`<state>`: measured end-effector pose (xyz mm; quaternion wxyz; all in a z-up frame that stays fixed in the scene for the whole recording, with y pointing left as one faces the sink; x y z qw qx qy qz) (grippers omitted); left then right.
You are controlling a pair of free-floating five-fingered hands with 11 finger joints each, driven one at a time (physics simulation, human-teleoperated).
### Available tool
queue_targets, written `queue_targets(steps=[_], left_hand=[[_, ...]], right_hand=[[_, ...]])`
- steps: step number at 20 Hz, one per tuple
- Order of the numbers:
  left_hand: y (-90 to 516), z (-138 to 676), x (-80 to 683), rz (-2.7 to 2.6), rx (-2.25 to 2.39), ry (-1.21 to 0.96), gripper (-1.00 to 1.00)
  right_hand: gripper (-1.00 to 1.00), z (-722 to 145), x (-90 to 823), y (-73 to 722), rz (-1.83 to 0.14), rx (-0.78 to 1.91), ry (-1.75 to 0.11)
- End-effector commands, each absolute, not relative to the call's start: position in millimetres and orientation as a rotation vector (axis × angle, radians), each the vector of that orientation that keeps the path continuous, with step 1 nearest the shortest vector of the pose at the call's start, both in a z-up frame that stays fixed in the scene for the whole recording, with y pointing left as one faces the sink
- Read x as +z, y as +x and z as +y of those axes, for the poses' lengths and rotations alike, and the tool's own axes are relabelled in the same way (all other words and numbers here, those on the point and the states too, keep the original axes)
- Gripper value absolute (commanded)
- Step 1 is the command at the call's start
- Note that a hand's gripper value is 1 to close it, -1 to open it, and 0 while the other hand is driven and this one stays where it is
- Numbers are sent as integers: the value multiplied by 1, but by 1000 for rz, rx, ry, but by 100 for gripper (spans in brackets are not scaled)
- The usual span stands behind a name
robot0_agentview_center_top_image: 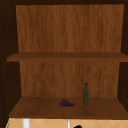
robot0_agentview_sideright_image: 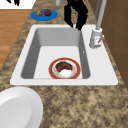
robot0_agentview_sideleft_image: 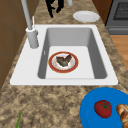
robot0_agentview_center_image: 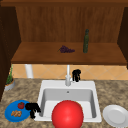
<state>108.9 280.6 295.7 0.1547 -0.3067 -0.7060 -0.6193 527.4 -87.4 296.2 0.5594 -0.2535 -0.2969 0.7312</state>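
Left hand (robot0_agentview_center_image: 32,108) hangs loose-fingered at the blue plate's (robot0_agentview_center_image: 11,110) rim beside the tomato (robot0_agentview_center_image: 21,105), holding nothing; right hand (robot0_agentview_center_image: 76,74) by the faucet (robot0_agentview_center_image: 67,77).

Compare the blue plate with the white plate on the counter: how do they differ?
The blue plate lies left of the sink and carries a tomato and browned pieces; the white plate lies right of the sink and is bare. The left hand hovers at the blue plate's edge; no hand is near the white plate. Both are round and flat on the counter.

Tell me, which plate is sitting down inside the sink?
The red-rimmed plate with dark food on it; the blue plate and white plate rest on the counter.
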Motion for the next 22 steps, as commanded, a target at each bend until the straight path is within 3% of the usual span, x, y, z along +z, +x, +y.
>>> queue_targets(steps=[1,5,6,18,22], left_hand=[[109,281,296,-2023,-1775,-879,0],[109,281,296,-2023,-1775,-879,0],[109,281,296,-2023,-1775,-879,0],[109,281,296,-2023,-1775,-879,0],[109,281,296,-2023,-1775,-879,0]], right_hand=[[100,-87,288,518,-690,1773,-587],[100,-85,295,515,-726,1782,-588],[-100,-88,304,514,-735,1775,-598],[-100,-105,356,505,-831,1762,-745],[-100,-104,341,537,-814,1789,-682]])
